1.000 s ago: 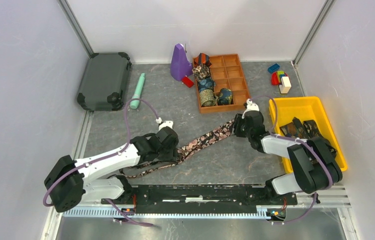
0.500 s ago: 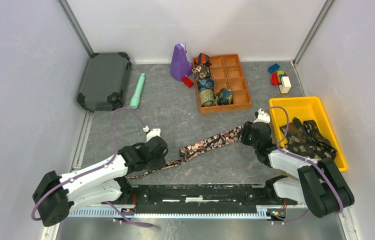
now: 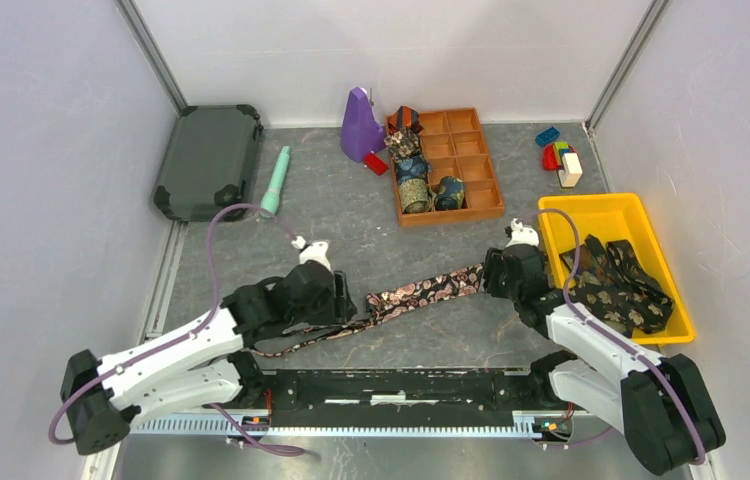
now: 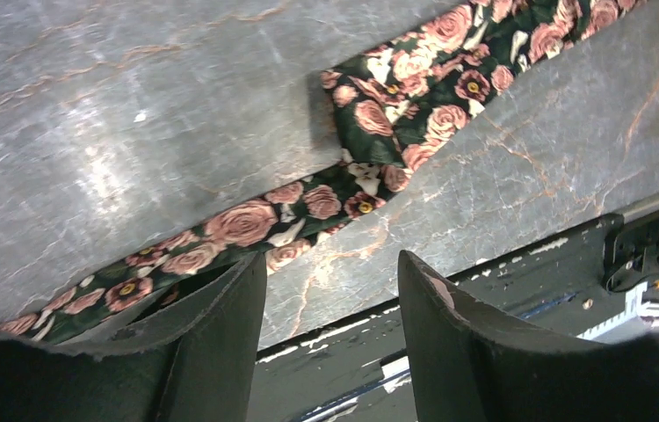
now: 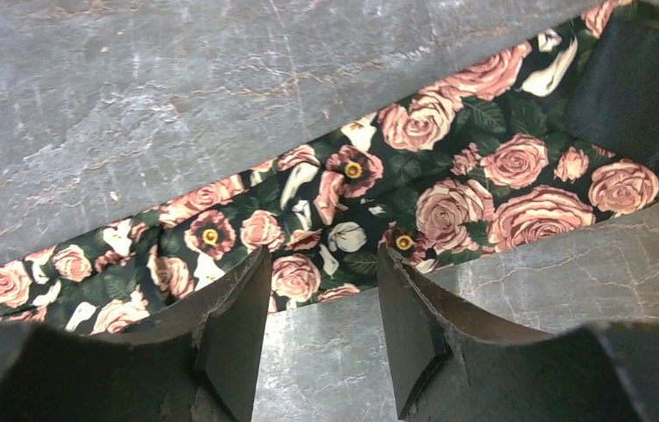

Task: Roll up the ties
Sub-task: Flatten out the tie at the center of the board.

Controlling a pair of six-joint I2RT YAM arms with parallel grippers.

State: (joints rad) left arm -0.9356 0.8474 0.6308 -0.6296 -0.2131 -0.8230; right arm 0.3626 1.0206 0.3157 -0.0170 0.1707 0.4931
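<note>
One tie (image 3: 429, 287), dark with pink roses, lies flat across the table, its wide end at the right. It kinks at a fold (image 4: 343, 145), and the narrow part (image 4: 238, 224) runs on towards the near left. My left gripper (image 3: 348, 301) hovers at that fold, open, with only bare table between its fingertips (image 4: 330, 264); its left finger (image 4: 220, 308) overlaps the narrow strip. My right gripper (image 3: 489, 277) is low over the wide end, open, and the tie (image 5: 449, 193) lies flat just past its fingertips (image 5: 324, 255). Rolled ties (image 3: 414, 194) fill one side of a wooden tray (image 3: 471, 160).
A yellow bin (image 3: 591, 212) at the right holds more loose ties (image 3: 619, 282). At the back stand a purple object (image 3: 360, 125), a mint torch (image 3: 276, 181), a dark case (image 3: 208, 160) and toy blocks (image 3: 559, 157). A black rail (image 3: 401, 385) runs along the near edge.
The right gripper drew back towards the near right and opened wider; the tie's wide end shifted with it. The left gripper pulled left, closed partly, then returned to the fold and opened.
</note>
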